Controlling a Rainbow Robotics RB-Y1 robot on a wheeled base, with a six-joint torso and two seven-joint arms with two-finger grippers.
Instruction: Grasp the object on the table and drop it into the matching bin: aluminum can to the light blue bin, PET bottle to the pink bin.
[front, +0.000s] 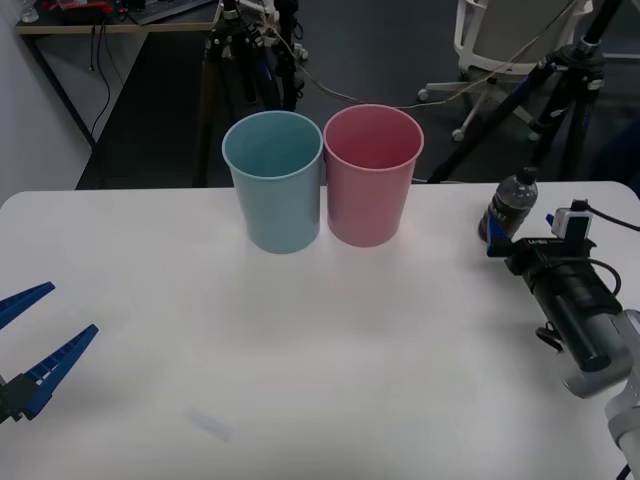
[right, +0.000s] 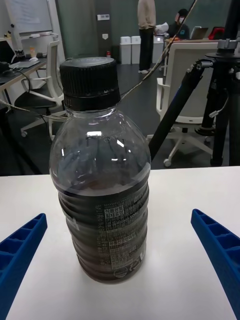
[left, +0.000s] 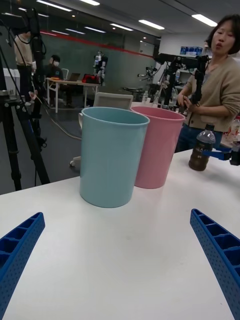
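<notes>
— Where's the PET bottle?
— Upright on the worktop, at its far right edge, about two-thirds full of dark liquid, cap on. The right tool brackets it, fingers spread wide, touching nothing.
— And the bins?
— The light blue bin and pink bin stand touching. Left tool wide open, near left.
</notes>
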